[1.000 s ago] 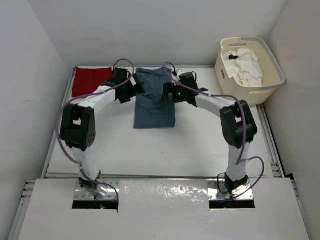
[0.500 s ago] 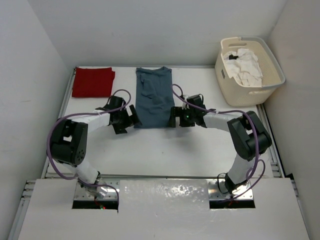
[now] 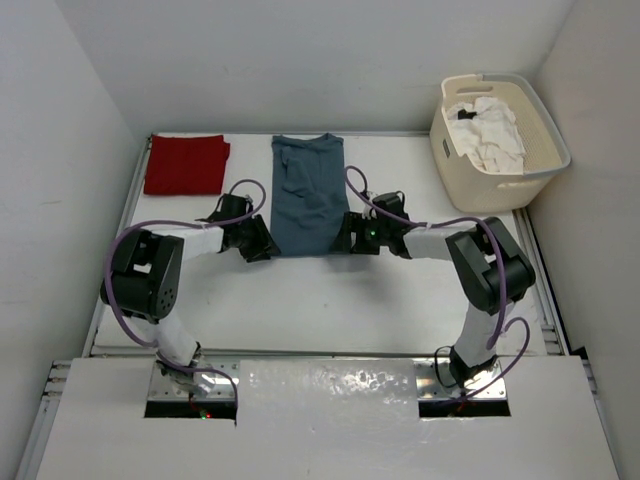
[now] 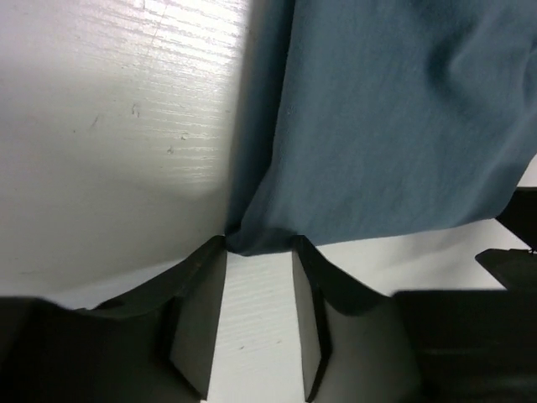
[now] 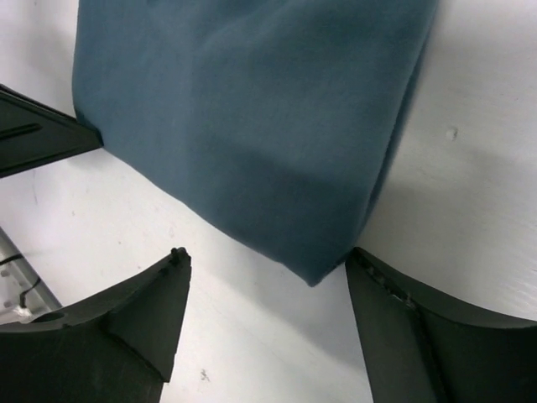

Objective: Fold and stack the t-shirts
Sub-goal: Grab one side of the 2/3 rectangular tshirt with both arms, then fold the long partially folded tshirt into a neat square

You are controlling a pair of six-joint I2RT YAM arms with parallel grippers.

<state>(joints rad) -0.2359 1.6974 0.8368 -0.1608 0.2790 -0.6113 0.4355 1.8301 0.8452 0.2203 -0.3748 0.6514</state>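
Observation:
The blue-grey t-shirt (image 3: 308, 195) lies folded into a long strip in the middle of the table. My left gripper (image 3: 262, 243) is down at its near left corner. In the left wrist view the jaws (image 4: 258, 243) stand narrowed but still apart, and the cloth corner (image 4: 256, 239) lies between the fingertips. My right gripper (image 3: 345, 238) sits at the near right corner, open wide, with the shirt's corner (image 5: 323, 269) between its fingers (image 5: 264, 256). The red t-shirt (image 3: 186, 164) lies folded at the back left. The white t-shirt (image 3: 490, 132) is crumpled in the basket.
The cream laundry basket (image 3: 480, 185) stands off the table's back right corner. Grey walls close in on the left, back and right. A raised rail (image 3: 530, 250) runs along the table's right edge.
Both arms have drawn back from the shirt's far end to its near corners. The left jaws have narrowed round the near left corner; the right jaws have narrowed slightly.

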